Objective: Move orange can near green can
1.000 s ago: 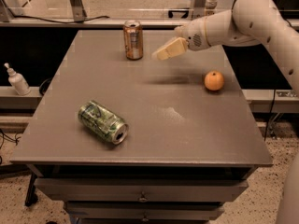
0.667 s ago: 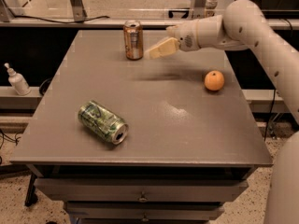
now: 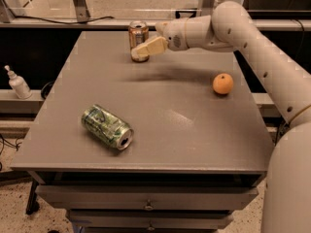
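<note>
Grey tbl (image 3: 194, 130): pincer (image 3: 142, 52) at upright orange can (image 3: 137, 33); how open, can't tell.

Grey drawer table (image 3: 194, 144) on speckled floor (image 3: 12, 208), pale ledge (image 3: 34, 101) alongside.

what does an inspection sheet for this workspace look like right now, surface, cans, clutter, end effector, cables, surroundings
surface: grey table, flat, carrying two cans and a fruit
orange can: upright, far edge
green can: on its side, near left, well apart from the orange can
clutter: round orange fruit, right side
end effector: at the orange can's lower right, contact cannot be told
cables: black cable on the ledge behind the table
surroundings: white bottle on a ledge to the left; drawers under the table top
</note>
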Controlling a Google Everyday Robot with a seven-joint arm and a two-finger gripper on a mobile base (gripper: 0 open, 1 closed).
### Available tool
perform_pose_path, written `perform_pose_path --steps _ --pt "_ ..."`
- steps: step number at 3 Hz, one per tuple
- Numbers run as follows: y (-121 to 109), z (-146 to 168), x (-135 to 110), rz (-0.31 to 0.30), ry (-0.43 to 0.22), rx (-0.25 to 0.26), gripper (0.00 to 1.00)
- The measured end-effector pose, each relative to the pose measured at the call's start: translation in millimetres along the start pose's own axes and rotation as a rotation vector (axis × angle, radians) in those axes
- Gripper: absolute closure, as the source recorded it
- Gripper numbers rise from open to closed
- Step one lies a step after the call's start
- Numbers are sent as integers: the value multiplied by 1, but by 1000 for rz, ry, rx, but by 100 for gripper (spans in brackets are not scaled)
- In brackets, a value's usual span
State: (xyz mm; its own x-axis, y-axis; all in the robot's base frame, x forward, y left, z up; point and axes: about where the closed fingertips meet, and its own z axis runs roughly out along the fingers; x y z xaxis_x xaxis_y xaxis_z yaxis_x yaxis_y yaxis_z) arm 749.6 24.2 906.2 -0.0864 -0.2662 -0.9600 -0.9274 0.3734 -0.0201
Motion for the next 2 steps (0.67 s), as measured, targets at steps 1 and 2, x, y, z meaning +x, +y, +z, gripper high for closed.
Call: perform_pose_path --steps 1,2 --pt "8 22 -7 -29 20 8 0" --pt "9 38 -4 -50 44 14 11"
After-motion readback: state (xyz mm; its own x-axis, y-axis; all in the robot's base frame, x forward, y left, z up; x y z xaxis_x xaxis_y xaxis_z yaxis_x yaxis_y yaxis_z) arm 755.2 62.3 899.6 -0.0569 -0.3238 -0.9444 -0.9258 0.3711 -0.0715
